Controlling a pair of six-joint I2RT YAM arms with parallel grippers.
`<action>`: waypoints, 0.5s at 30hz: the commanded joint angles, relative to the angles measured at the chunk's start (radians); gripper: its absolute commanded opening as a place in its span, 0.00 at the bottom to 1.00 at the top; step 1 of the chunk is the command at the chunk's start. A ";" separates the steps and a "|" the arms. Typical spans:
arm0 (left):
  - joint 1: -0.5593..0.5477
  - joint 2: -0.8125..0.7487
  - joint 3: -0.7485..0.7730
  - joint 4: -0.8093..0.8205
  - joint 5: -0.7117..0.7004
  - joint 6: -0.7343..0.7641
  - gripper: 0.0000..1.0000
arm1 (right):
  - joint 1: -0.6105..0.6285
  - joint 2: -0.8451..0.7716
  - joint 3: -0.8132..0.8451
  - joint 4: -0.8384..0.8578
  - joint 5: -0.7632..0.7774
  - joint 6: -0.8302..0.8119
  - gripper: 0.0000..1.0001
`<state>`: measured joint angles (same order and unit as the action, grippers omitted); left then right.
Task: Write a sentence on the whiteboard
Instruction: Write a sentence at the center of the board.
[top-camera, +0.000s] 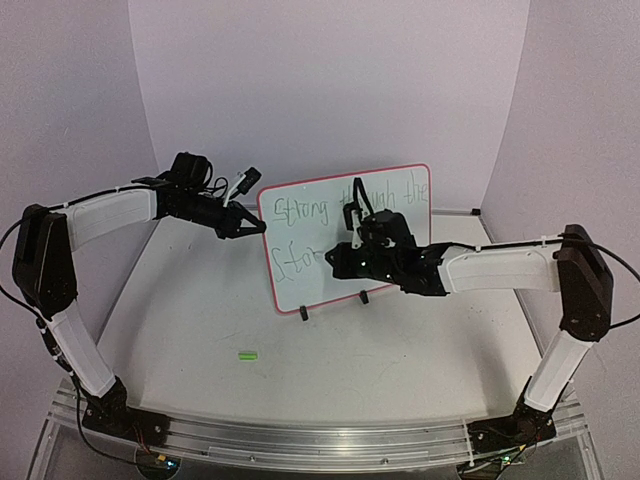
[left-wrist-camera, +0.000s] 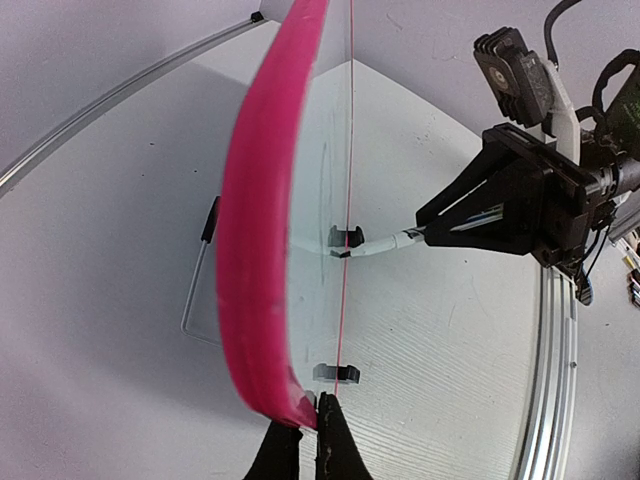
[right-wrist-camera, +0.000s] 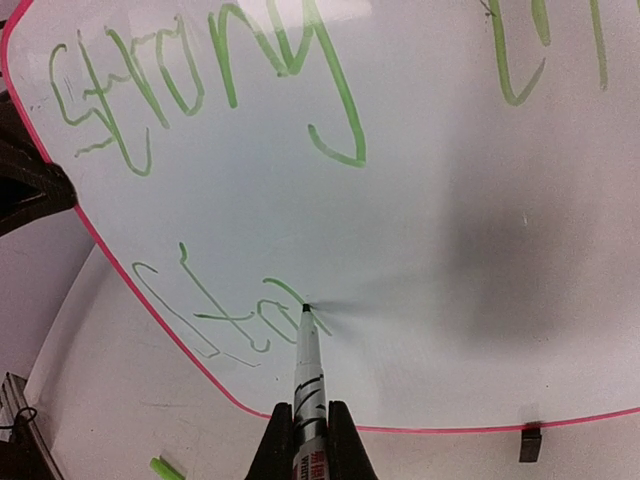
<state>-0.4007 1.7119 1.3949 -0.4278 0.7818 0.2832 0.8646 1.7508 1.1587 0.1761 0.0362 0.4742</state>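
Observation:
The whiteboard (top-camera: 310, 235) stands upright on two black clip feet at mid table, its pink frame (left-wrist-camera: 262, 230) seen edge-on in the left wrist view. Green writing fills its top line and starts a second line (right-wrist-camera: 230, 320). My left gripper (top-camera: 258, 226) is shut on the board's left edge, its tips (left-wrist-camera: 310, 405) pinching the frame. My right gripper (right-wrist-camera: 310, 410) is shut on a white marker (right-wrist-camera: 305, 370). The marker's tip touches the board at the end of the lower line. From the top, the right gripper (top-camera: 340, 262) sits in front of the board's lower middle.
A green marker cap (top-camera: 247, 354) lies on the table in front of the board, also low left in the right wrist view as the cap (right-wrist-camera: 165, 468). A clip foot (right-wrist-camera: 531, 441) shows under the board's lower edge. Purple walls enclose the table; a metal rail (top-camera: 300, 440) runs along the near edge.

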 joint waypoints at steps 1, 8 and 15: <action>-0.023 0.014 -0.008 -0.097 -0.064 0.070 0.00 | -0.009 -0.057 0.002 0.037 0.073 0.017 0.00; -0.024 0.014 -0.008 -0.098 -0.064 0.070 0.00 | -0.010 -0.067 -0.017 0.038 0.060 0.022 0.00; -0.024 0.008 -0.008 -0.098 -0.064 0.070 0.00 | -0.010 -0.143 -0.076 0.061 0.030 0.005 0.00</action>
<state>-0.4011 1.7119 1.3949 -0.4278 0.7826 0.2840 0.8579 1.6966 1.1128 0.1938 0.0674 0.4868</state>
